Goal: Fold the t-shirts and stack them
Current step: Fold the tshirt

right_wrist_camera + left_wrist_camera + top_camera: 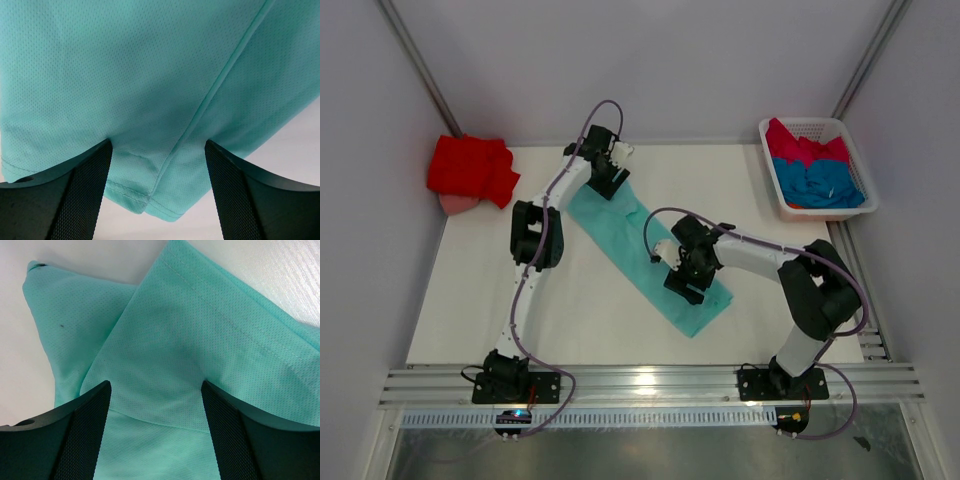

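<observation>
A mint-teal t-shirt (632,248) lies folded into a long narrow strip, running diagonally across the table. My left gripper (609,178) is down on its far end, open, fingertips spread on the cloth (190,330); in the left wrist view the gripper (155,385) holds nothing. My right gripper (686,284) is down on the near end, also open; in the right wrist view the gripper (158,143) straddles the hemmed corner of the shirt (125,70). A bright red t-shirt (470,168) lies bunched at the far left. Crimson-pink (802,147) and blue (828,184) t-shirts fill the basket.
The white slatted basket (770,172) stands at the far right corner of the table. A bit of pink cloth (457,204) pokes out under the red shirt. Grey walls close in on both sides. A metal rail (640,383) runs along the near edge.
</observation>
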